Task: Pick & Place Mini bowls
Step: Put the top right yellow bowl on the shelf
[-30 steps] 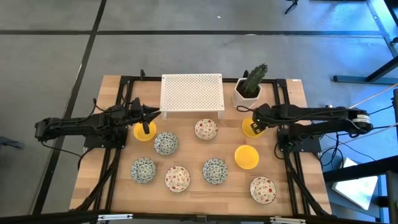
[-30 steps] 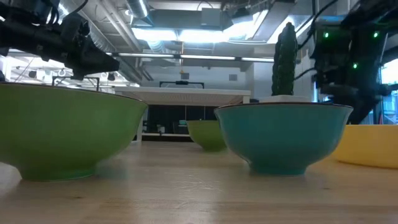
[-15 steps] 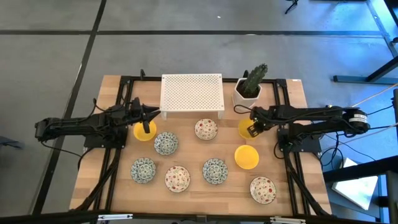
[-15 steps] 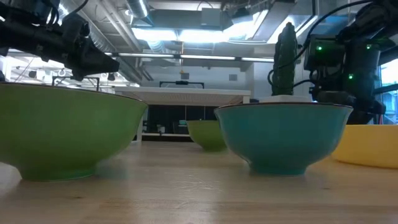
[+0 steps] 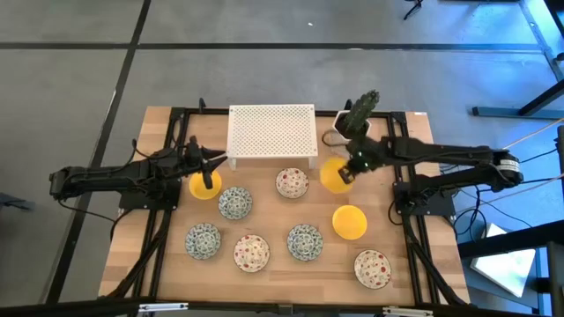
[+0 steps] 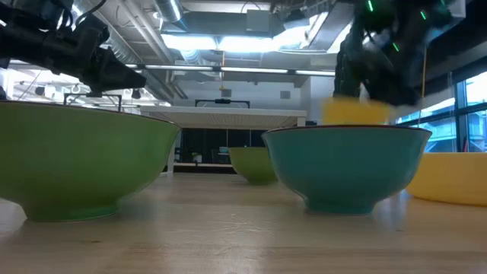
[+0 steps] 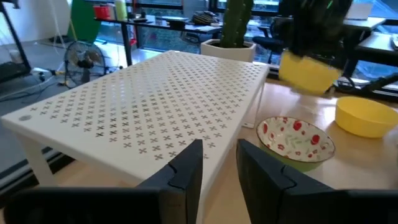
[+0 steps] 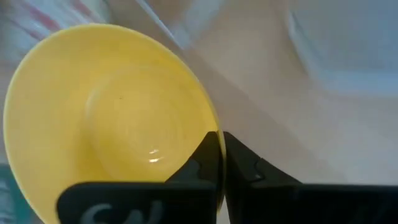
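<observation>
The wooden counter (image 5: 414, 264) stands on a grey floor crossed by dark lines, and from counter height the room behind shows ceiling pipes and strip lights. At the far edge sits the white perforated rack (image 5: 272, 132), and beside it, toward the far right corner, the white pot with a cactus (image 5: 354, 119), partly hidden from above by the right arm reaching across it. The right gripper (image 5: 351, 165) has its jaws closed on the rim of a yellow mini bowl (image 5: 334, 174), held clear of the counter just right of the rack's near right corner; in the level view that bowl is only a blurred yellow patch under the dark arm. The left gripper (image 5: 208, 164) hangs over another yellow mini bowl (image 5: 204, 186) near the left edge, just off the rack's near left corner, its jaws a narrow gap apart and holding nothing, as its own wrist camera shows. A third yellow bowl (image 5: 349, 221) rests toward the right edge. A red-speckled bowl (image 5: 292, 183) sits just in front of the rack, with a green-blue patterned bowl (image 5: 235, 202) to its left. Along the near edge lie four more: patterned (image 5: 204, 240), speckled (image 5: 251, 253), patterned (image 5: 305, 242), and speckled (image 5: 372, 269) toward the near right corner.
</observation>
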Controlling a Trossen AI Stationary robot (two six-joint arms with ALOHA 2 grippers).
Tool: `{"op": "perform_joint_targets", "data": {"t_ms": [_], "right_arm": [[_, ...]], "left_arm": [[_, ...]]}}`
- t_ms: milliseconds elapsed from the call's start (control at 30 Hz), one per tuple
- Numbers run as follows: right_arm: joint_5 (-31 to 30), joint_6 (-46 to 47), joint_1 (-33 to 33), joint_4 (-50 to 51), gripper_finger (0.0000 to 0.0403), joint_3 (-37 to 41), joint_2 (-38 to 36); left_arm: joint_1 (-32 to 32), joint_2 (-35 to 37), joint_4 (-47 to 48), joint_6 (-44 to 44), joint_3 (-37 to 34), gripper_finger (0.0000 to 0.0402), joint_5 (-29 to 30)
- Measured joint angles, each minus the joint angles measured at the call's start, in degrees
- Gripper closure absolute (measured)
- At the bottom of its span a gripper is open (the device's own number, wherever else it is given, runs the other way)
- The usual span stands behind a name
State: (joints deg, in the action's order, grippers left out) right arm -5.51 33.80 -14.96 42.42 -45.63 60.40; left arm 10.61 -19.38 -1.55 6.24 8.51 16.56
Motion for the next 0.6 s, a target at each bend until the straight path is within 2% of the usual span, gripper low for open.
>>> {"op": "perform_joint_targets", "data": {"t_ms": [233,467,600], "right_arm": [[-7.0,-9.7,1.0,-0.1,0.0399,-21.4,9.7],[-8.0,-25.4,-1.1,2.6,0.0399,-44.1,28.8],[-15.2,-32.8,-3.9,5.7,0.0399,-56.5,39.6]], "left_arm": [[0.0,0.0,-1.4,-1.5,0.0,0.0311,1.8],[0.0,0.0,-3.5,-1.5,0.0,0.0312,1.8],[0.0,0.0,-3.9,-1.0,0.0,0.0313,1.8]]}}
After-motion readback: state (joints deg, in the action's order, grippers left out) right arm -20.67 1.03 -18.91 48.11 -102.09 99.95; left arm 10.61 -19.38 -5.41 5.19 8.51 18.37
